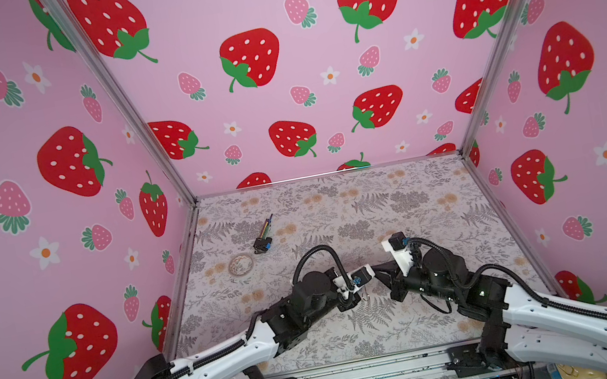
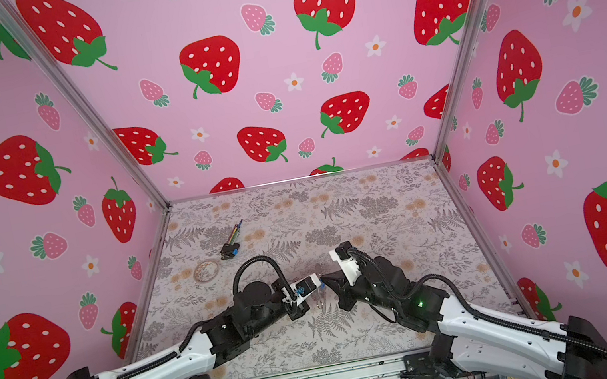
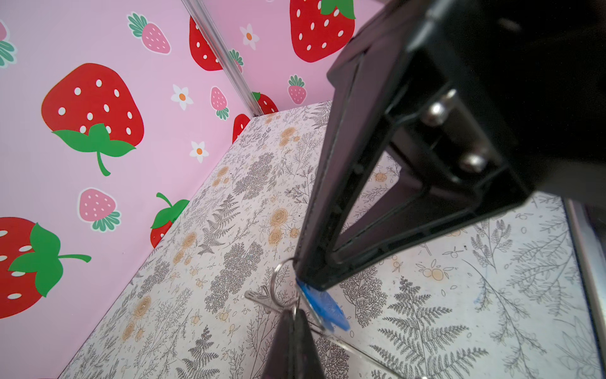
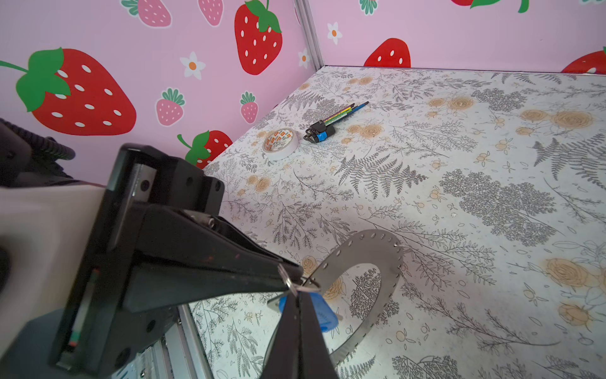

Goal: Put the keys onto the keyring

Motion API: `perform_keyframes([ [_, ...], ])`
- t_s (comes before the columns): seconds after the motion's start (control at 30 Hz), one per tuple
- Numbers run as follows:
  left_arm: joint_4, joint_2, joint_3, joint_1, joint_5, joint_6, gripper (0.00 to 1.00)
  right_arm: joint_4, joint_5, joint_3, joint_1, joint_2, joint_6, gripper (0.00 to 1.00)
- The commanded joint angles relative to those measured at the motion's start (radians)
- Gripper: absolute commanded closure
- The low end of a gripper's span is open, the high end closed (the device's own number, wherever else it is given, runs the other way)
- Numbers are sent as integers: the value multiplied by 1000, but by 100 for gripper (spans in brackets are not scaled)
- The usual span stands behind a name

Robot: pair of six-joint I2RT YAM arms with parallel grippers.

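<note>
My two grippers meet tip to tip over the middle of the table, as both top views show; the right gripper (image 2: pixel 324 280) points left. In the left wrist view my left gripper (image 3: pixel 292 313) is shut on the small wire ring (image 3: pixel 278 284) of the keys. The silver key (image 3: pixel 259 297) and blue tag (image 3: pixel 326 310) hang from that ring. My right gripper (image 4: pixel 299 291) is shut on the same ring, just above the tag (image 4: pixel 325 316). The grey keyring (image 4: pixel 377 249) hangs tilted off the table, with its rim at the fingertips. I cannot tell what carries it.
A roll of tape (image 1: pixel 240 264) and a black-and-blue plug with coloured wires (image 1: pixel 263 243) lie at the back left. Pink strawberry walls close in three sides. A metal rail (image 1: pixel 368 373) runs along the front edge.
</note>
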Motion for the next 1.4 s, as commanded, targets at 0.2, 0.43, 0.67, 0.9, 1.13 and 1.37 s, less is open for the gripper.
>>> perform_keyframes([
  [0.2,16,-11,52,7,-3,-1,100,-11,0,-8,8,18,-3,100],
  [0.43,17,-12,50,6,1,1,100,-34,59,-6,9,21,5,100],
  [0.67,17,-11,50,6,7,2,100,-36,65,-4,8,26,9,100],
  [0.9,13,-11,51,7,17,4,100,-34,74,2,9,31,10,100],
  [1.13,11,-14,51,7,34,8,100,-46,91,6,8,28,28,100],
  [1.37,28,-24,42,7,44,10,100,-62,96,0,5,25,47,100],
])
